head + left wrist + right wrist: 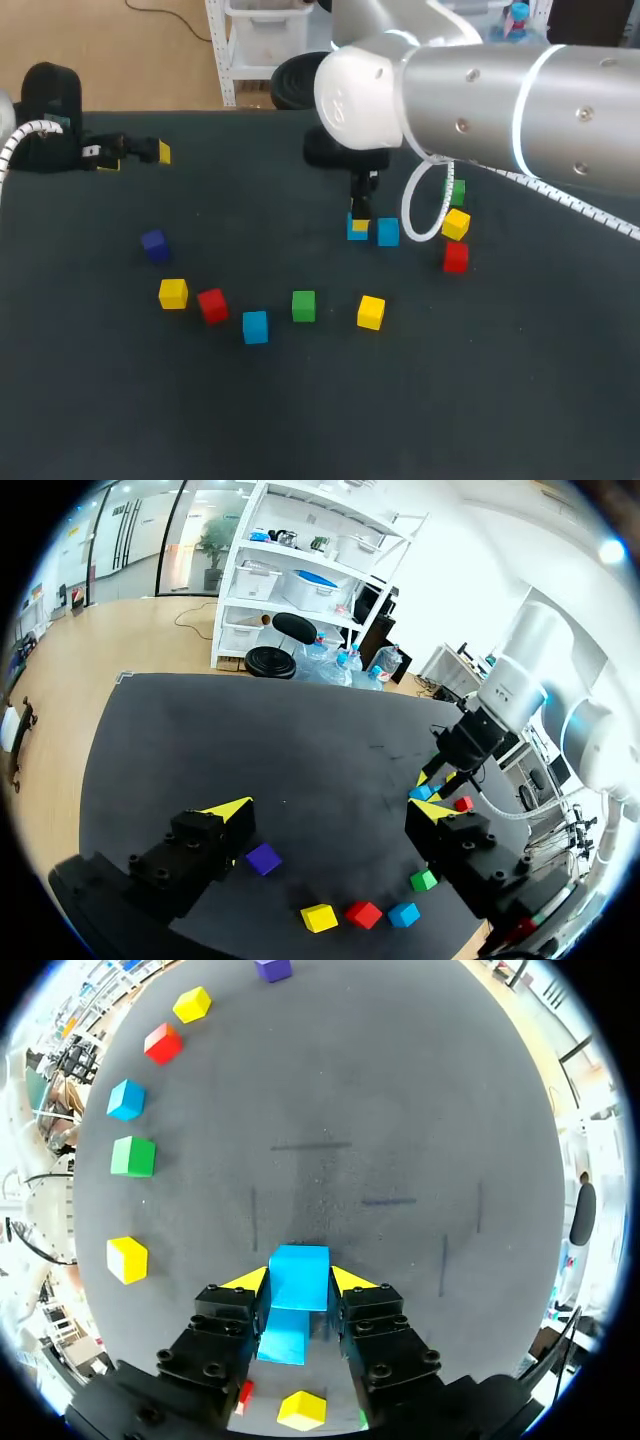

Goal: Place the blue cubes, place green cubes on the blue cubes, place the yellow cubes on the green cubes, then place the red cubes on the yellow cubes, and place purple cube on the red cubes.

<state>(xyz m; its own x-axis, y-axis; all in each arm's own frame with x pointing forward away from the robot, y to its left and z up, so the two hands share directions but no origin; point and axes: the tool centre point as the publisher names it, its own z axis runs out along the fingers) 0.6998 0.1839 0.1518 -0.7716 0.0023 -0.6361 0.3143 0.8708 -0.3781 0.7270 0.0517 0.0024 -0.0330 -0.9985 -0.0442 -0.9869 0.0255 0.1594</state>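
Currently, the row nearest the robot holds five loose cubes, well apart from one another: a yellow plastic cube [173,293], a red plastic cube [212,305], a blue plastic cube [255,326], a green plastic cube [304,306] and a second yellow cube [371,312]. Each lies singly on the black table mat [320,420], which leaves room for fingers on two sides. Further out on the left lies the purple plastic cube [154,244]; it is needed last and is untouched.

Past the row, near mid-table, the right gripper [299,1282] points straight down and pinches the held blue cube [299,1270] between both yellow tips. A placed blue cube [388,232] sits just beside it, on the right. The judged step is laying the blue base layer: the held cube goes next to its neighbour so the pair can bear the green layer. Whether the held cube already rests on the mat probably cannot be settled from these views. A third yellow cube [456,224], a second red cube [456,257] and a partly hidden second green cube [455,190] wait near the pair, on the right.

Farthest, at the left rear edge, the left gripper [137,157] holds nothing, its fingers spread wide, well apart from the working arm
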